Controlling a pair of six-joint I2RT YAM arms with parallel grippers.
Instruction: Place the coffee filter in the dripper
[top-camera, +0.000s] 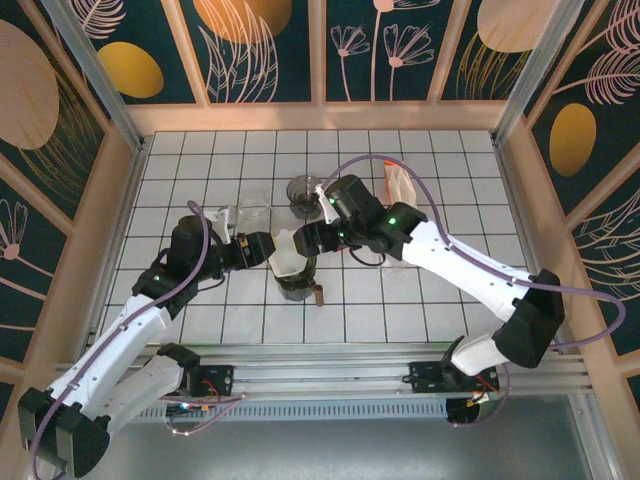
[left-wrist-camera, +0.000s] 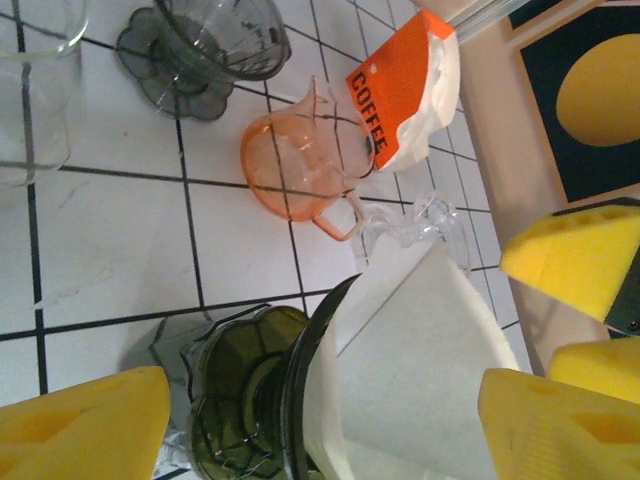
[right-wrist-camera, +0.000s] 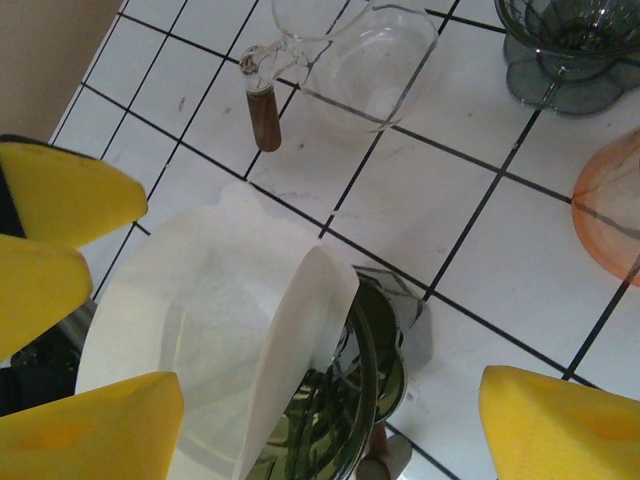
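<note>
Topping dripper (left-wrist-camera: 245, 400), filter (left-wrist-camera: 410, 360); left wrist shows COFFEE pack (left-wrist-camera: 405, 100)

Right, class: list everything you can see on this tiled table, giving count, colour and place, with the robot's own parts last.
paper filter: one, white, sitting in the green dripper
green dripper: one, dark green, middle of the table
grey dripper: one, smoky grey, far side
orange jug: one, orange, beside the filter pack
clear dripper: one, see-through, to the right of the paper filter
glass jug: one, clear with a brown handle, left of the grey dripper
filter pack: one, orange and white, marked COFFEE, far right
table: one, white tiles with dark lines
left gripper: one, yellow pads, open around the paper filter
right gripper: one, yellow pads, open, opposite the left one
</note>
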